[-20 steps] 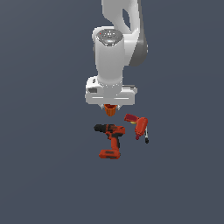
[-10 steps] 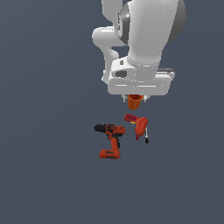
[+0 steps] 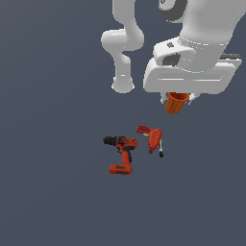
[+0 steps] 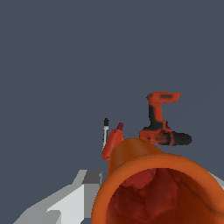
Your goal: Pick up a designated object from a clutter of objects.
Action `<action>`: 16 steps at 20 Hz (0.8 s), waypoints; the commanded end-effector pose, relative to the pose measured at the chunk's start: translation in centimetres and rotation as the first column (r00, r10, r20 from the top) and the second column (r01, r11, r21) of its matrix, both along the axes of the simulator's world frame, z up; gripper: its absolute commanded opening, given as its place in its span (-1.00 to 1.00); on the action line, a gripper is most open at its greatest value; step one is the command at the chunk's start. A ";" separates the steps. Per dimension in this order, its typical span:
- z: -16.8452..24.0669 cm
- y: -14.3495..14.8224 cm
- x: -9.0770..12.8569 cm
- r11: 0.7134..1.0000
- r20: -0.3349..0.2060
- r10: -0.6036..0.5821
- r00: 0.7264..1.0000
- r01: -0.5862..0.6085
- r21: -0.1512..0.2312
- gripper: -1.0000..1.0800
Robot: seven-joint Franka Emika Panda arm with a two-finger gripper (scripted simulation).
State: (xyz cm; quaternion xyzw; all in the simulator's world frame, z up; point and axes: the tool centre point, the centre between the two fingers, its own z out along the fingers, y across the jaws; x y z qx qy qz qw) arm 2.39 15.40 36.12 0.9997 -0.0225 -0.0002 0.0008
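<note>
On the exterior view's left of the clutter lies the red-and-black cordless power drill, flat on the dark bench; just beside it sits the red bottle-shaped tool with a thin black-tipped stick. Up and to the right, the small orange-red tapered cup hangs directly under the end effector, clamped on it, well clear of both. Its hollow mouth faces the wrist camera.

Matt orange cup — smooth rim, glossy white arm
</note>
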 end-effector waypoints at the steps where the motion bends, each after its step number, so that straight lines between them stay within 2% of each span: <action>1: 1.4 1.5 0.6 1.000 0.000 -0.001 1.000 0.001 0.000 -1.00; 16: 7.3 7.8 3.4 1.000 0.000 -0.002 1.000 0.002 0.002 -1.00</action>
